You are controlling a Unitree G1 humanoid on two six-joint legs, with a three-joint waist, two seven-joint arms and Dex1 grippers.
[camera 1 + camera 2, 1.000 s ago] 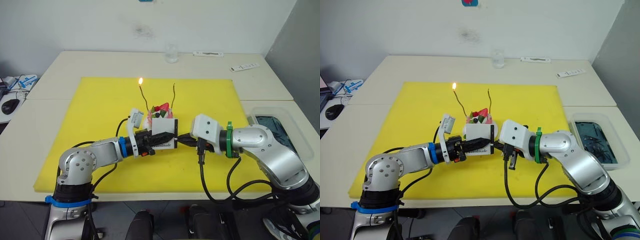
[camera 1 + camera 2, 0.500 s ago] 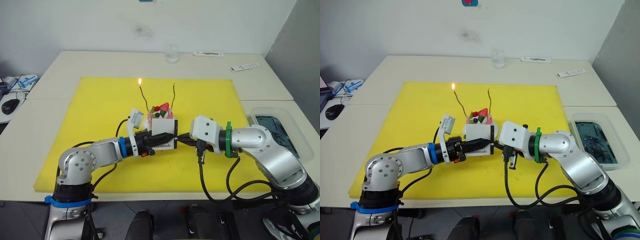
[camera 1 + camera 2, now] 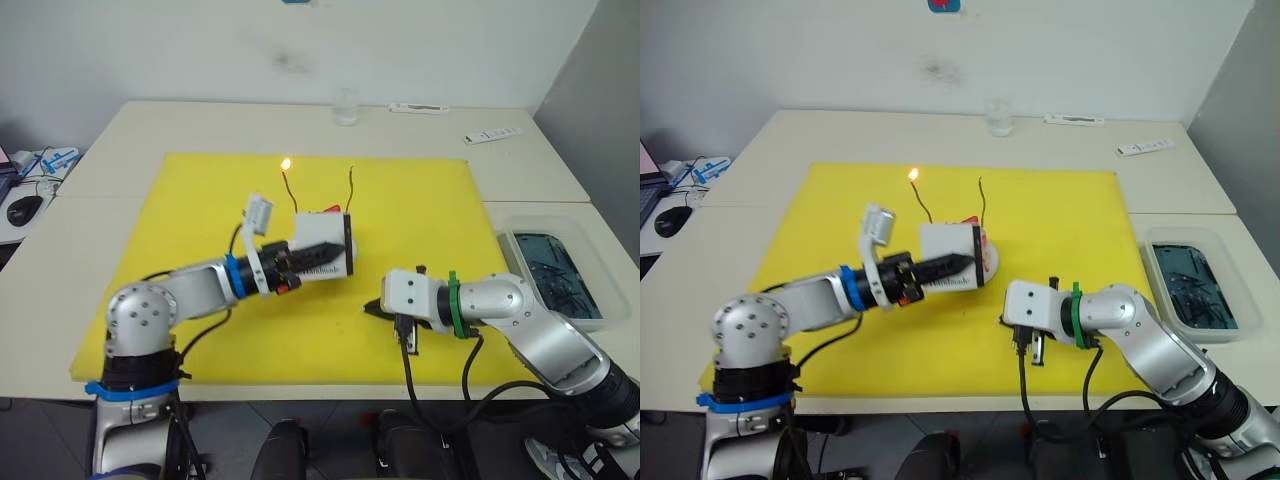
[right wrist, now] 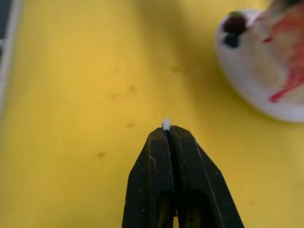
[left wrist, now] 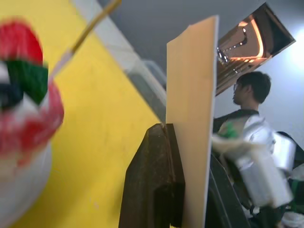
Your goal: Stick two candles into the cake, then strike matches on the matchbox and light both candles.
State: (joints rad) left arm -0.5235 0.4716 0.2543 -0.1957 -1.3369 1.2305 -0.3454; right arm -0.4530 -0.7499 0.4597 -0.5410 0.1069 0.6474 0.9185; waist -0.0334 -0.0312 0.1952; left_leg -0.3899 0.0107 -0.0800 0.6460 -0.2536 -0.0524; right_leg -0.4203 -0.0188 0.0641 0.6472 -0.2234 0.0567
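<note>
gripping the matchbox (image 3: 322, 255) (raised), left gripper (image 3: 318, 256); right gripper (image 4: 166, 129) pinches a match (image 4: 166, 124).

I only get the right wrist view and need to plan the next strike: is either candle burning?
Observer: Yes, the left candle has a flame at its tip.
Operator: And the other one?
Observer: The right candle stands in the cake with no flame.
Operator: Where is the matchbox?
Observer: The left gripper clamps the matchbox, holding it upright in front of the cake.
</note>
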